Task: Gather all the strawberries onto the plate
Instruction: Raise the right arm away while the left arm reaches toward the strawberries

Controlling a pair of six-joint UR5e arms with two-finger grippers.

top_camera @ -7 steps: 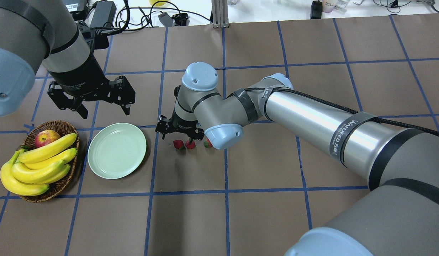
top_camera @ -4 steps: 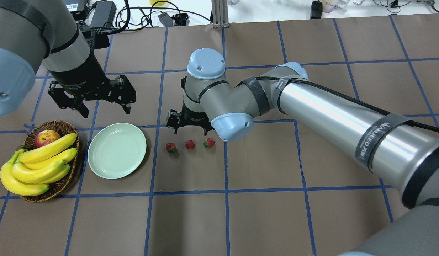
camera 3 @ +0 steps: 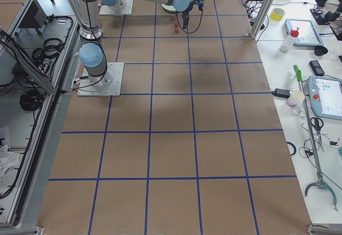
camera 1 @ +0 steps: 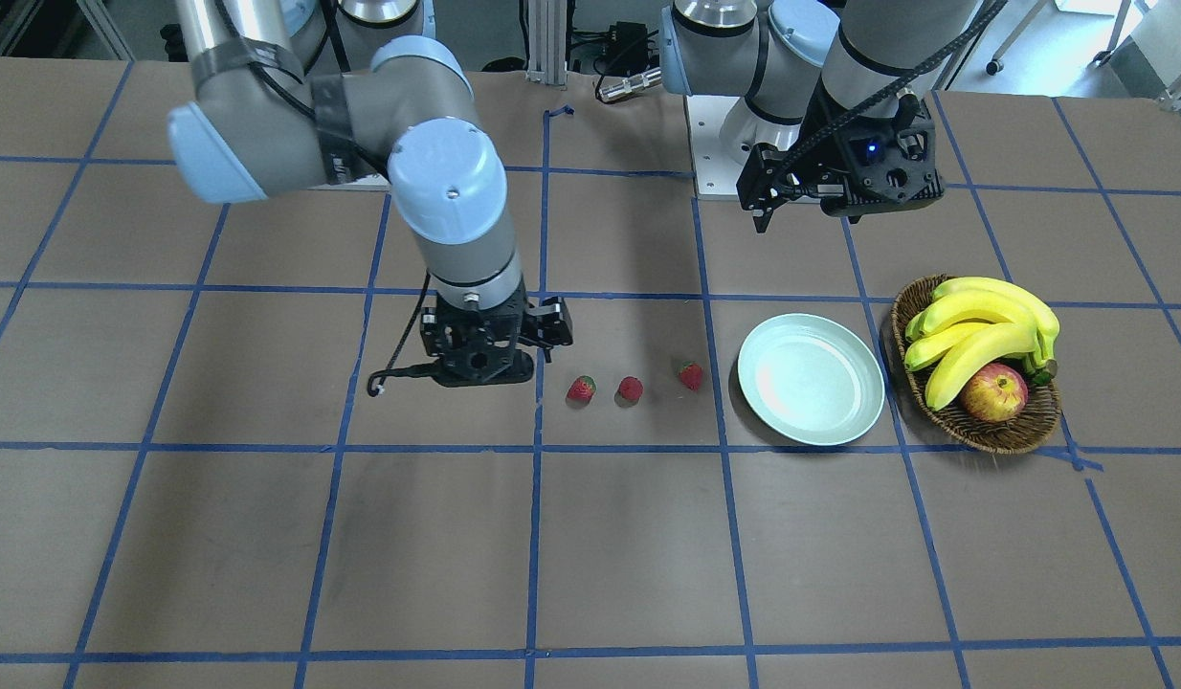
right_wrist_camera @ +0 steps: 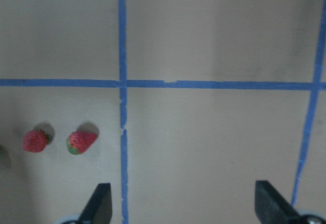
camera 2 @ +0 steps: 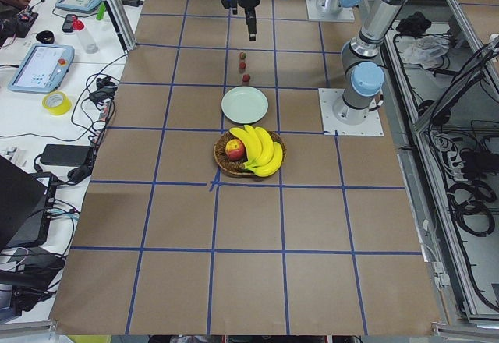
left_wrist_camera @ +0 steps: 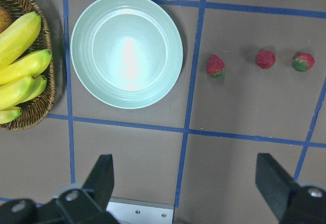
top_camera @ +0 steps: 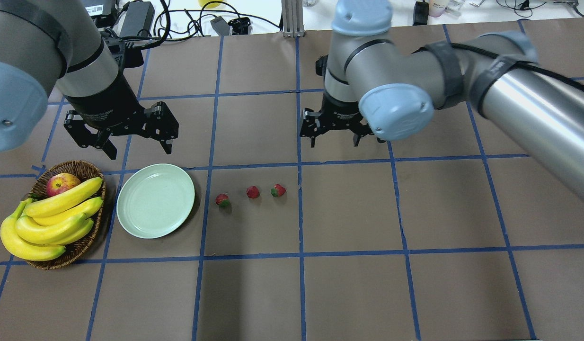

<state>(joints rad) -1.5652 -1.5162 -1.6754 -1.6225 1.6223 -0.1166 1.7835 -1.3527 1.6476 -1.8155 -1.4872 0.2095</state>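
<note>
Three strawberries lie in a row on the brown table: the left one, the middle one and the right one. They also show in the front view and the left wrist view. The mint-green plate sits empty just left of them, also seen in the left wrist view. My right gripper is open and empty, hovering behind and to the right of the row. My left gripper is open and empty, hovering behind the plate.
A wicker basket with bananas and an apple stands left of the plate. Cables and gear lie beyond the table's far edge. Blue tape lines grid the table.
My right gripper has lifted off the strawberries and moved back and to the right, empty. The left strawberry has shifted a little toward the plate. The left arm has not moved.
</note>
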